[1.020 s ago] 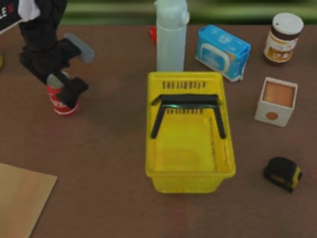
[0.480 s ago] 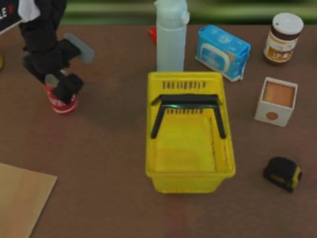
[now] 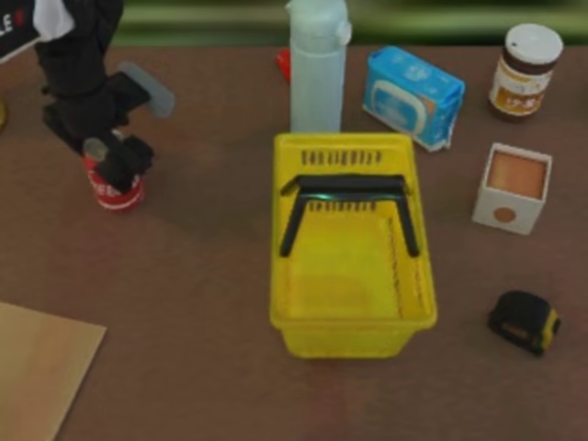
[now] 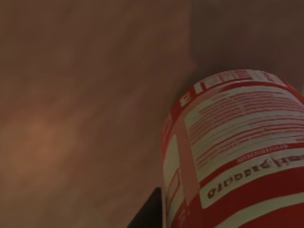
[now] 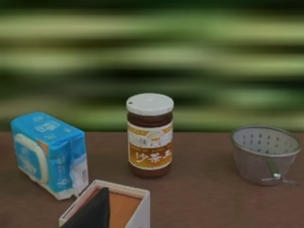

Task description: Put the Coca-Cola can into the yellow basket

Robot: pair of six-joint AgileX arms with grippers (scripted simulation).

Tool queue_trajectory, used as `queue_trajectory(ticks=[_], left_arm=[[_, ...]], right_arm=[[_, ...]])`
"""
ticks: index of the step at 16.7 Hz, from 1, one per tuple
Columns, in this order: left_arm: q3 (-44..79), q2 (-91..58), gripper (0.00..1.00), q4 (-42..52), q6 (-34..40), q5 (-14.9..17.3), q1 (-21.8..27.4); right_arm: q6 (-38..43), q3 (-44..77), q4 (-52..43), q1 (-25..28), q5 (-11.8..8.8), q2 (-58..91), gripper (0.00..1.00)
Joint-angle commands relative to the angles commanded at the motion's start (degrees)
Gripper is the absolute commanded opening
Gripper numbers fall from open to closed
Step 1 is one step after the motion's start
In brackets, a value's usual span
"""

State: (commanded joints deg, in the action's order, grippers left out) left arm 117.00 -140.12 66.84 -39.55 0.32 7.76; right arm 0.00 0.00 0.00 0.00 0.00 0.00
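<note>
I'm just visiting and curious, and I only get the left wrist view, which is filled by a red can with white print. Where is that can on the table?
Observer: In the top view, the Coca-Cola can stands upright near the table's left side, right under the left pincer.
Operator: Is the basket nearby?
Observer: The yellow basket sits apart from the can, near the table's middle, with black handles lying across its opening.
Operator: And the other arm?
Observer: The right arm is outside the top view. Its wrist camera faces a white-lidded jar and a metal strainer.
</note>
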Motion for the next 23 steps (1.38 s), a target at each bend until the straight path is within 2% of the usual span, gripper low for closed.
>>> queue_trajectory(ticks=[8,10,12,14,17,23], left_arm=[[-0.01,0.10,0.00,0.01,-0.07,0.00,0.14],[-0.51,0.23,0.00,-1.68,0.52,1.29,0.33],[-1.82,0.71,0.00,-5.70,1.90,4.27,0.78],[-3.92,1.52,0.00,-11.88,3.96,8.72,1.49],[-8.35,3.11,0.00,-24.73,8.17,17.53,2.86],[-21.01,7.36,0.00,-59.36,19.53,39.32,6.11]], right_arm=[[0.00,0.00,0.00,0.00,0.00,0.00,1.00],[0.00,0.00,0.00,0.00,0.00,0.00,1.00],[0.00,0.00,0.00,0.00,0.00,0.00,1.00],[0.00,0.00,0.00,0.00,0.00,0.00,1.00],[0.00,0.00,0.00,0.00,0.00,0.00,1.00],[0.00,0.00,0.00,0.00,0.00,0.00,1.00]])
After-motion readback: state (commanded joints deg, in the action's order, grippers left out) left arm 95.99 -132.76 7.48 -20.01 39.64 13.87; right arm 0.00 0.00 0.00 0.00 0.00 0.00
